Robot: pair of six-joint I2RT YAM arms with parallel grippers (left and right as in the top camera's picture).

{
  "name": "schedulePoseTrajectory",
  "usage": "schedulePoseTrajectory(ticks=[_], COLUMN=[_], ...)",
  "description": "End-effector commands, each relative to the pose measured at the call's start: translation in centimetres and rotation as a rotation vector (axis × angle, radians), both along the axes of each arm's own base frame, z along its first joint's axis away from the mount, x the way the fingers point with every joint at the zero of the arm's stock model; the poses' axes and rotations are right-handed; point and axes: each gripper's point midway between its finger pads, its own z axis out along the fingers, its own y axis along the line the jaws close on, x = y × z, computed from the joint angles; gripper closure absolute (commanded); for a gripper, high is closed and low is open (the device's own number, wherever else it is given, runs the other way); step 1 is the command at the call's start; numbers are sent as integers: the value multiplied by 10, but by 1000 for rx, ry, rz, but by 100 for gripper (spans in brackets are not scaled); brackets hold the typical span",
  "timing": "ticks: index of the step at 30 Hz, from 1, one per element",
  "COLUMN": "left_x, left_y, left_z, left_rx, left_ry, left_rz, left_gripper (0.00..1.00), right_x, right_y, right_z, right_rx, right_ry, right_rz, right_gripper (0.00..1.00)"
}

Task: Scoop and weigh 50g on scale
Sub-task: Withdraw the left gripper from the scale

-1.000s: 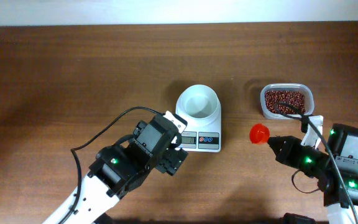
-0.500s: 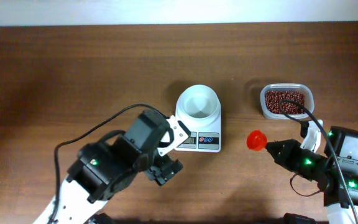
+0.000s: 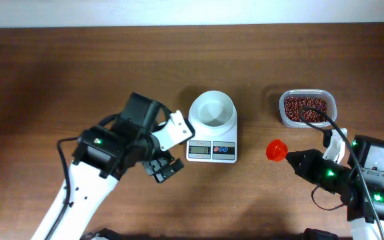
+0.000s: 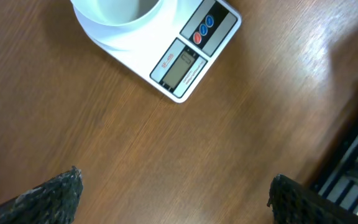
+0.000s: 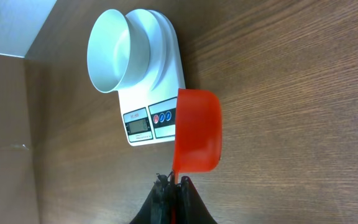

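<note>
Brown wood table [image 3: 59, 67], white wall [image 3: 179, 12], left claw [image 4: 173, 186] gaping empty, right claw [image 5: 171, 193] clamping red scoop [image 5: 197, 130]

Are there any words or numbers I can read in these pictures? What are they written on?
No text here can be read.
The display on the scale: digits too faint to read.
The tiny print beside the display: too blurred to read.
The red and blue buttons: marks too small to read.
The red scoop: no writing shows.
</note>
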Motion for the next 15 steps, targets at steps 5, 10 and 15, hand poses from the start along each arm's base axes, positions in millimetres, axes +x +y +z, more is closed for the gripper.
schedulePoseTrajectory(ticks=[5, 10, 15], left_x=[-1, 3, 3], left_y=[-6, 1, 1], left_z=[14, 11, 11], left_rx=[-128, -86, -86], left_ry=[11, -5, -5], left_rz=[-72, -53, -53], left_gripper=[1, 1, 1], right_x=[1, 0, 0], right_y=[-2, -2, -2], right_z=[4, 3, 3], right_rx=[-16, -14, -14], right_ry=[-15, -7, -7], right_rz=[-2, -2, -2], right_gripper=[96, 96, 96])
